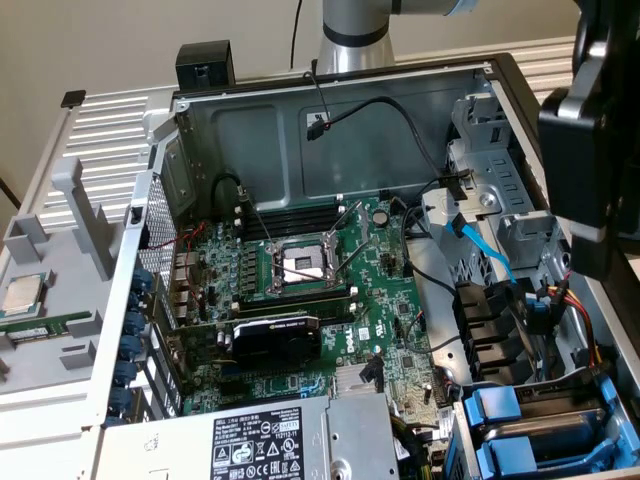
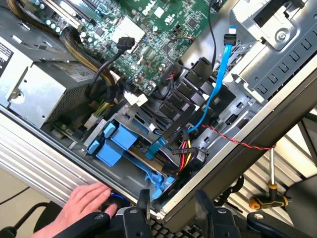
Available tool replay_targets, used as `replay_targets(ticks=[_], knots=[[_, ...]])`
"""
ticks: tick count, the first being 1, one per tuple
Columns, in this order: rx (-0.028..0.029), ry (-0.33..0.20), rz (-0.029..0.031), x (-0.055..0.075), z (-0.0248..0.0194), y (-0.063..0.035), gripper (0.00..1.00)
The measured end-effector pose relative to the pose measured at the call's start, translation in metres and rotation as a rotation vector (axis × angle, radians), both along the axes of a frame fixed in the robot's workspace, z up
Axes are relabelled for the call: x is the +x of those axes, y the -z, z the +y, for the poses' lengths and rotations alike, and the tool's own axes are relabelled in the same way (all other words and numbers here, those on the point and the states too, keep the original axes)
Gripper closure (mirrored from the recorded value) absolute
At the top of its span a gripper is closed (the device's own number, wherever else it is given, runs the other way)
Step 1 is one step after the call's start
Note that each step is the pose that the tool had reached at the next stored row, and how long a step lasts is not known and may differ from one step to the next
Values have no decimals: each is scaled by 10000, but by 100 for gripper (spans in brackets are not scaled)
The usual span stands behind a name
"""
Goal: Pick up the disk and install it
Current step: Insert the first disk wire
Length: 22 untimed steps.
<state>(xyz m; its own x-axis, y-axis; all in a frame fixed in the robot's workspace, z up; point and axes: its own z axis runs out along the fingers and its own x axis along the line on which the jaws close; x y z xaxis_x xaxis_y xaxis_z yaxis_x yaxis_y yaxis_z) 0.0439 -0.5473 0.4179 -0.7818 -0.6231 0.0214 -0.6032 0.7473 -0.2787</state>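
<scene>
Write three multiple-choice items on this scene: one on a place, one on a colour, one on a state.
1. Where is the person's hand? A deep inside the case; B outside the case, at its rim; C nowhere near the case.
2. What colour is the flat data cable? A red; B yellow; C blue.
3. How do the fingers stand? A apart, nothing between them; B pressed together; C clamped on something.
Answers: 1 B, the hand lies just beyond the ribbed rim; 2 C, the cable is plainly blue; 3 A, a bare gap shows between them.
</scene>
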Motion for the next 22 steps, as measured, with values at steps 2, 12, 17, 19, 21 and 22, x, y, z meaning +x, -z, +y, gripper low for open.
replay_targets(ticks=[2, 12, 17, 19, 21, 22], knots=[[0, 0, 0, -1, 0, 0, 51], [12, -745, -31, -35, -48, -7, 51], [9, -1650, -30, -37, -48, -7, 51], [-41, -1984, -15, -39, -47, -7, 51], [-168, -2218, 86, -40, -48, -4, 51], [-289, -2305, 141, -41, -48, -3, 51]])
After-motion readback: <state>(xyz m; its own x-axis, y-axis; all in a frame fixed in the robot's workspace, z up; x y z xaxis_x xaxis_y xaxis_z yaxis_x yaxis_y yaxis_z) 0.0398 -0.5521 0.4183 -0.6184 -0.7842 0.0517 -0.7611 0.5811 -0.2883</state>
